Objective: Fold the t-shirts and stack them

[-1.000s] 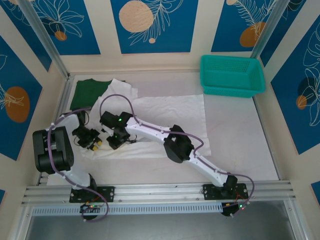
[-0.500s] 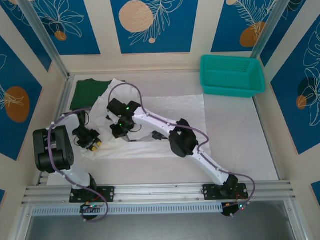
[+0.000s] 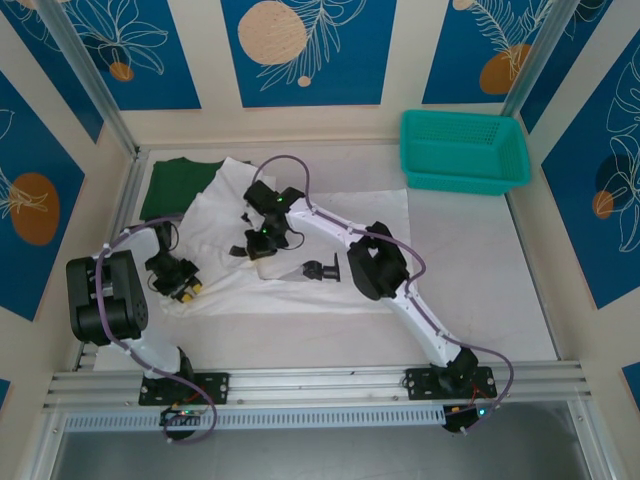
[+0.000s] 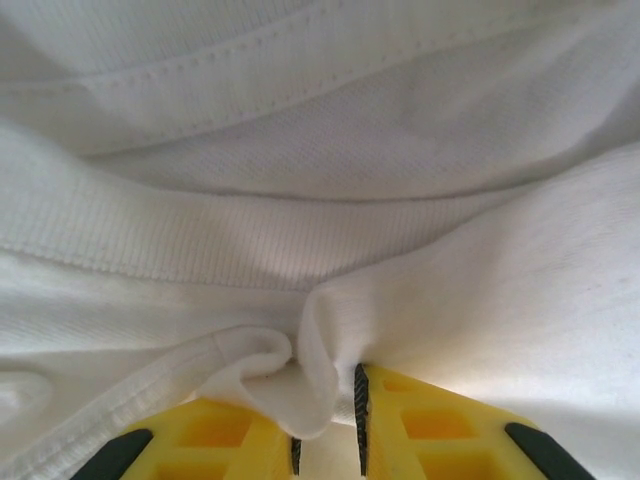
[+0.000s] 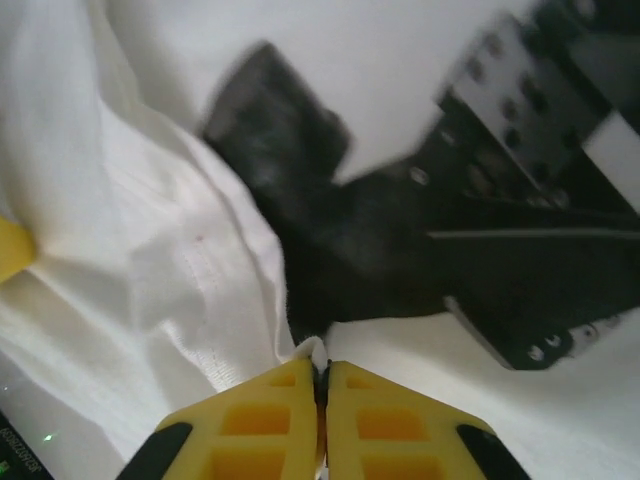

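So, counting it up: two shirts, two arms, one basket. Far left at the back corner of the table (image 3: pixel 480 290) there's a plain dark green cloth t-shirt (image 3: pixel 172 187), lying flat, with its right edge tucked under the other shirt.

Just in front of it, the left end effector (image 3: pixel 188 290) sits low at the near-left edge of the white cloth t-shirt (image 3: pixel 350 225). In the left wrist view its yellow fingers (image 4: pixel 440 425) are nearly closed, with a bunched fold of white hem lying loose at their tips.

The white t-shirt is spread across the middle of the table, and a small black print (image 3: pixel 322 270) shows near its front. The right end effector (image 3: pixel 250 250) is over the shirt's left part. In the right wrist view its yellow fingers (image 5: pixel 390 415) are pressed together on a thin sliver of white fabric edge, and the cloth drapes down from them.

Over at the back right there's a teal plastic mesh basket (image 3: pixel 463 150), right next to the white shirt's back right corner.
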### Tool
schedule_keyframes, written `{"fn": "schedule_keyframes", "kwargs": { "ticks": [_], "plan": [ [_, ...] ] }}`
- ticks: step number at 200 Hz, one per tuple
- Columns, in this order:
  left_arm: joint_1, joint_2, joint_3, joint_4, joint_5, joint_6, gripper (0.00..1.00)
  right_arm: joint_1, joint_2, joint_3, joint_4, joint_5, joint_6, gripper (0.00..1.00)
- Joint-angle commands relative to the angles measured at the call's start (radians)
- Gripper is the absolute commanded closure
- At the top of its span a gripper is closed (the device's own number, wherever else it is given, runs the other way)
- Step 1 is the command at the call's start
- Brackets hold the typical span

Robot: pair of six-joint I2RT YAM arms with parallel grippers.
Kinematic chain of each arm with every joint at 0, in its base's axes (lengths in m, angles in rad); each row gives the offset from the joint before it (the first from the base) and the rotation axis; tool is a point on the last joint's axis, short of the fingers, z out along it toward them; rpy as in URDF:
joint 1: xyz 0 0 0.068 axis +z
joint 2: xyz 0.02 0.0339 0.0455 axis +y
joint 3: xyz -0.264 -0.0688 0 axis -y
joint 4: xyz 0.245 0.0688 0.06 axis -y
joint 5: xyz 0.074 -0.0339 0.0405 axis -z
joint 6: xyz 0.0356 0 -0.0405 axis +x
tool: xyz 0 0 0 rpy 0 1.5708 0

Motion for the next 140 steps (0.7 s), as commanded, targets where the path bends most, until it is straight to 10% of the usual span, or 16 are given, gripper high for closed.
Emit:
{"fn": "schedule_keyframes", "kwargs": {
  "ticks": [1, 26, 55, 109, 140],
  "plan": [
    [0.011, 0.019, 0.014, 0.017, -0.076, 0.032, 0.77, -0.009, -0.085, -0.063, 0.027, 0.000, 0.035, 0.81],
    [0.011, 0.018, 0.028, 0.012, -0.098, 0.033, 0.76, -0.033, -0.088, -0.047, -0.010, 0.045, 0.099, 0.59],
    [0.008, -0.012, 0.055, 0.005, -0.099, 0.003, 0.73, -0.109, -0.173, -0.092, -0.059, 0.098, 0.214, 0.56],
    [-0.091, -0.104, 0.262, -0.065, -0.082, -0.055, 0.49, -0.230, -0.638, -0.681, 0.154, 0.135, 0.302, 0.52],
    [-0.250, -0.155, 0.267, -0.080, -0.059, -0.063, 0.52, -0.306, -0.876, -1.072, 0.231, 0.073, 0.362, 0.52]
  ]
}}
